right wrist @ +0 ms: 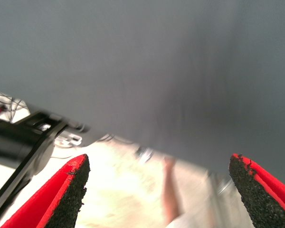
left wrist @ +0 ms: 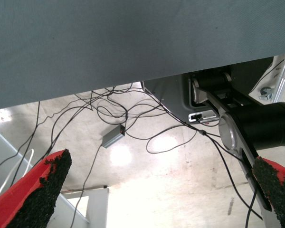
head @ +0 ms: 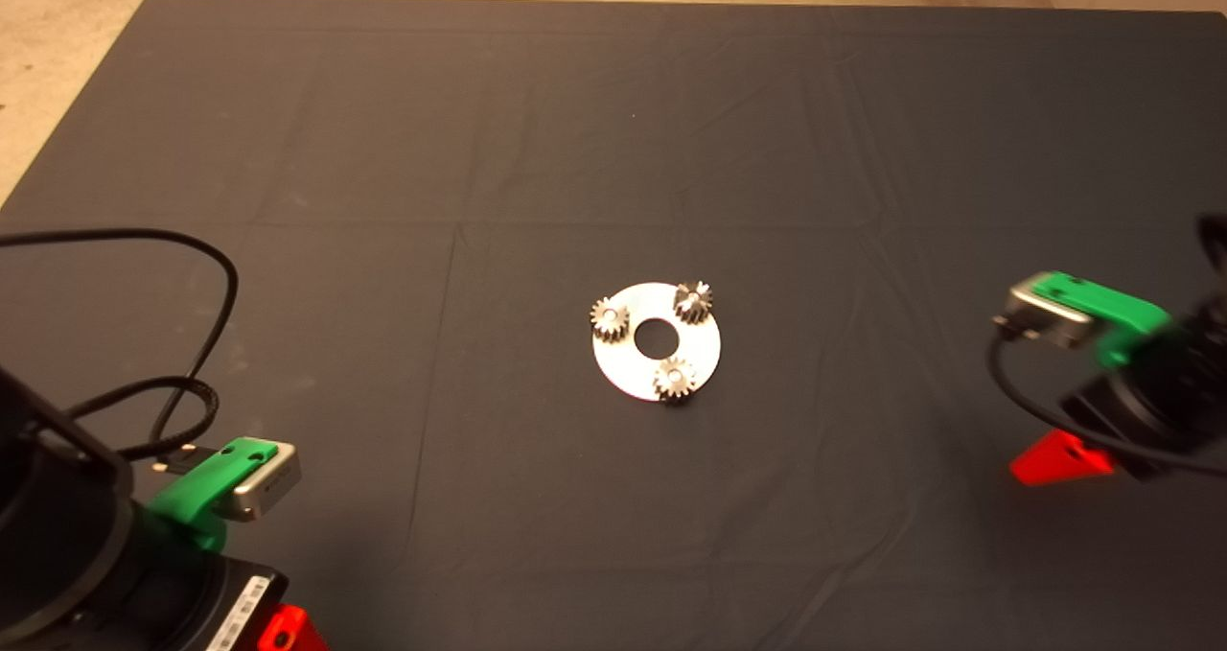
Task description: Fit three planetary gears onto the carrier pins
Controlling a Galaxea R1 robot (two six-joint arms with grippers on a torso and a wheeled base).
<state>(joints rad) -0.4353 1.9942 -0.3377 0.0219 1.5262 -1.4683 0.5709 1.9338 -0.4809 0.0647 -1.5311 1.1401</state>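
planetary gears (head: 656,340): three on carrier pins | left end effector (left wrist: 156,199): wide, empty | right end effector (right wrist: 164,194): wide, empty

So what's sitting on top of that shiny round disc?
Three planetary gears sit on the disc, spaced around its open central hole. The carrier pins under them are mostly covered, so full seating can't be confirmed.

You see a shiny silver carrier disc (head: 623,368) on the dark grey mat (head: 613,133). Its three planetary gears run silver to dark steel: pale ones at 10 o'clock (head: 609,317) and 5 o'clock (head: 675,379), the darkest at 1 o'clock (head: 692,301). Both grippers, left (left wrist: 156,194) and right (right wrist: 159,194), show red fingers with black pads (left wrist: 42,194) and green mounts (head: 1102,308).
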